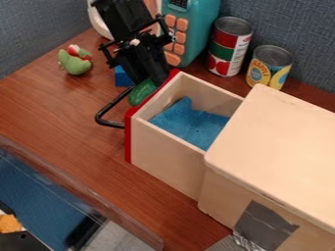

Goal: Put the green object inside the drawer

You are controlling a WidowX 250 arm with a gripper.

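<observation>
Gripper: while the arm comes in from the top edge, its black gripper (149,78) hangs at a slant just outside the red front of the drawer; whether it is open or closed on something, I cannot tell.
Green object: the dark green thing (142,92) is right at the gripper's lower end, on the handle side of the red front and outside the drawer.
Handle: a bent black bar (103,113) sticks out from the red front (128,139), near the green thing.
Drawer: the pale wooden drawer (167,159) is pulled out, its inside showing.
Inside the drawer: a crumpled blue cloth (190,122) lies on the bottom.
Blue block: a small blue block (122,77) is beside the gripper, on the side away from the drawer.
Teal toy: a teal box (198,29) with orange buttons stands behind the gripper.
Cans: a red and green can (229,46) and a shorter yellow and blue can (269,66) stand upright behind the drawer.
Green toy: a light green toy (75,63) with a red and white part sits well apart, at upper left.
Cabinet: the wooden cabinet (281,147) around the drawer has gray tape (265,225) on its side.
Table: brown wood (59,105).
</observation>
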